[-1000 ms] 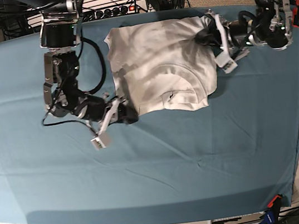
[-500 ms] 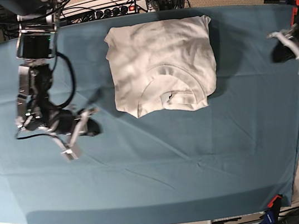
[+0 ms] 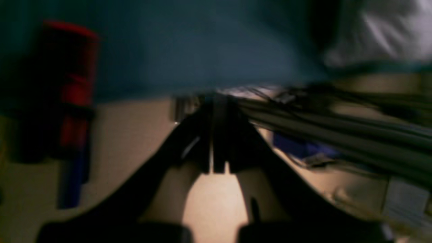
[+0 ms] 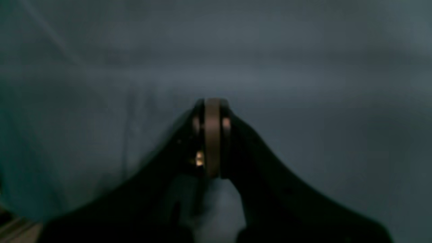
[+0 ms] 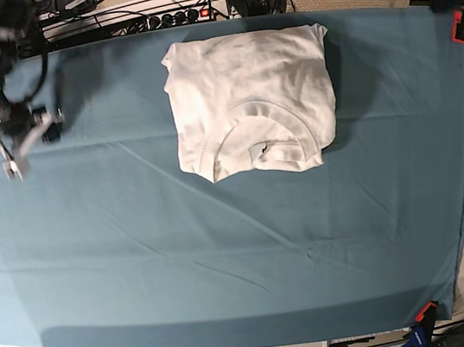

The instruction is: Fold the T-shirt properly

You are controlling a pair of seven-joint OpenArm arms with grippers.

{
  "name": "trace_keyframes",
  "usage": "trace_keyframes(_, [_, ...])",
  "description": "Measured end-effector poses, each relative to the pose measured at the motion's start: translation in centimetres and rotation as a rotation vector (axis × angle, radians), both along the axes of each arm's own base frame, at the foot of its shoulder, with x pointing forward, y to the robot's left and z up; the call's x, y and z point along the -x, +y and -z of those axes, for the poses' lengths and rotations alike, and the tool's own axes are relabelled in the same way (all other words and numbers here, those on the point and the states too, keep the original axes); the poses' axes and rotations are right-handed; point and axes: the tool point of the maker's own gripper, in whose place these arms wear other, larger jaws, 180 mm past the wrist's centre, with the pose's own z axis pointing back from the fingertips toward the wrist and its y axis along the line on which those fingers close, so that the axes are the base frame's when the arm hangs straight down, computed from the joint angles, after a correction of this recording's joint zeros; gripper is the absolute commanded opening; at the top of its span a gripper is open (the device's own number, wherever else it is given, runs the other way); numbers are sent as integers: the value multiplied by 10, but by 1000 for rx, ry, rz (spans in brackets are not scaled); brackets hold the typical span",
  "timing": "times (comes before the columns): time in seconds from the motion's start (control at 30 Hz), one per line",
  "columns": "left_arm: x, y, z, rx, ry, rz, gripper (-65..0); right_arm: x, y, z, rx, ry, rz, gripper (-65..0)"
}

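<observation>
The white T-shirt [image 5: 249,103] lies folded at the top middle of the blue cloth [image 5: 228,261], lots of room below. Left gripper [image 3: 213,135] and right gripper [image 4: 212,135] are closed, empty.

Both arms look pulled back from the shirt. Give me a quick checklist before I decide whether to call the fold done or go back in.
1. T-shirt folded into a compact rectangle, collar on top at the near edge: ok.
2. Sleeves tucked, nothing sticking out of the outline: ok in the base view; the underside is hidden.
3. Right gripper off the shirt, over bare teal cloth: ok.
4. Left gripper off the shirt, out at the table's far corner: ok.
5. Both grippers shut and holding nothing: ok in both wrist views.
6. Layers squarely aligned: cannot tell; the near left corner looks slightly rounded and the surface wrinkled.
</observation>
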Motion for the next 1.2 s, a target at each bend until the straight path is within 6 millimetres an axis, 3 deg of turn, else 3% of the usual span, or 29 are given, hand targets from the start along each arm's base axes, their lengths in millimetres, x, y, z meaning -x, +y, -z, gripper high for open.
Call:
trace_keyframes(0.17, [19, -8, -3, 40, 8, 35, -650, 73, -2, -5, 2, 81, 3, -650])
trace_keyframes(0.37, [36, -8, 0, 40, 59, 34, -650, 147, 36, -13, -122, 192, -144, -650])
trace_keyframes(0.47, [46, -9, 2, 39, 87, 40, -650, 175, 57, -13, -234, 218, -132, -650])
trace_keyframes(0.6, [62, -22, 10, 74, 146, 72, -650, 197, 78, -17, -351, 229, -100, -650])
trace_keyframes(0.7, [81, -54, 23, 160, 225, 145, -650, 210, 94, -13, -415, 267, -113, -650])
trace_keyframes(0.8, [103, -103, 37, 292, 307, 251, -650, 222, 111, 4, -498, 326, -109, -650])
trace_keyframes(1.0, [139, -194, 53, 548, 452, 461, -650, 275, 142, 70, -644, 603, -73, -650])
trace_keyframes(1.1, [150, -224, 59, 629, 505, 549, -650, 304, 148, 104, -664, 779, -57, -650])
trace_keyframes(1.2, [165, -232, 81, 589, 591, 653, -650, 319, 152, 132, -670, 919, -34, -650])
